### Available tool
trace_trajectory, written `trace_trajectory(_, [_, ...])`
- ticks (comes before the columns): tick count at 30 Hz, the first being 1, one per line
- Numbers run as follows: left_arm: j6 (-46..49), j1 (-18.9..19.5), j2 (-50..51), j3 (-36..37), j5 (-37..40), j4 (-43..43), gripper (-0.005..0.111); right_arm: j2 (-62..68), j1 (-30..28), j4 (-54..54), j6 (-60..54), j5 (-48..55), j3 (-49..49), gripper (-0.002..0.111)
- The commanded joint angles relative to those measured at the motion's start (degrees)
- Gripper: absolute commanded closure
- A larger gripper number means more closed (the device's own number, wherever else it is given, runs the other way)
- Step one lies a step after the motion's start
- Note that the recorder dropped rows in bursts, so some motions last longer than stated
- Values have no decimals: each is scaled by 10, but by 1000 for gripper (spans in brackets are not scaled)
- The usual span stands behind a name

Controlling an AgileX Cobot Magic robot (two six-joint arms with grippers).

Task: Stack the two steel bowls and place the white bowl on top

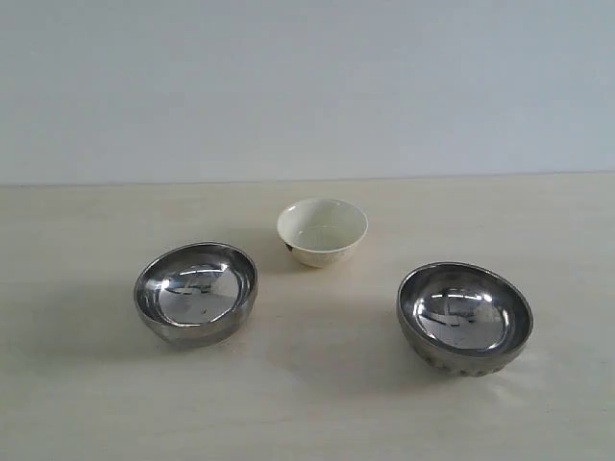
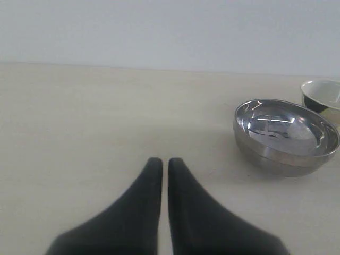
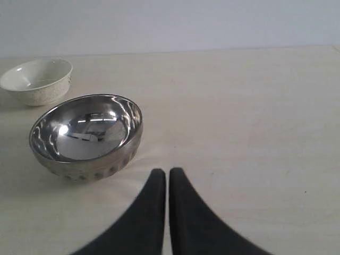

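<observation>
**Starting layout.** The smooth steel bowl (image 1: 196,293) stands upright on the left of the exterior view and the fluted steel bowl (image 1: 465,317) on the right, well apart. The white bowl (image 1: 322,230) sits between them and farther back, touching neither. Nothing is stacked yet.

We judge both metal bowls to be light, stiff and slippery. Their mirror walls offer little friction and curve inward below the rim. We would therefore pinch the rim, one finger inside and one outside, rather than try to span the body. The fluted one may give slightly better purchase on its ribbed lower wall.

The white bowl looks ceramic, so probably heavier for its size and liable to chip. Its rim is again the place to grip, and it should be set down gently on the metal.

All three rest on a pale, flat table (image 1: 317,413). Neither arm appears in the exterior view. In its wrist view the left gripper (image 2: 160,162) has its dark fingers drawn together with only a slit between them, holding nothing, with the smooth bowl off to one side. The right gripper (image 3: 167,172) is likewise closed and empty, near the fluted bowl.
</observation>
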Motion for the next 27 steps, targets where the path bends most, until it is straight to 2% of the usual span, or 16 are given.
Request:
trace_trajectory(1, [-3,-3,-2,2,-4,0,103,-2,1,-2,0,-3,0,108])
trace_trajectory(14, [-3,-3,-2,2,-4,0,103,-2,1,-3,-18,-14,0,108])
trace_trajectory(23, [-3,-3,-2,2,-4,0,103,-2,1,-3,-54,-220,0,108])
trace_trajectory(27, [-3,-3,-2,2,-4,0,103,-2,1,-3,10,-336,0,108])
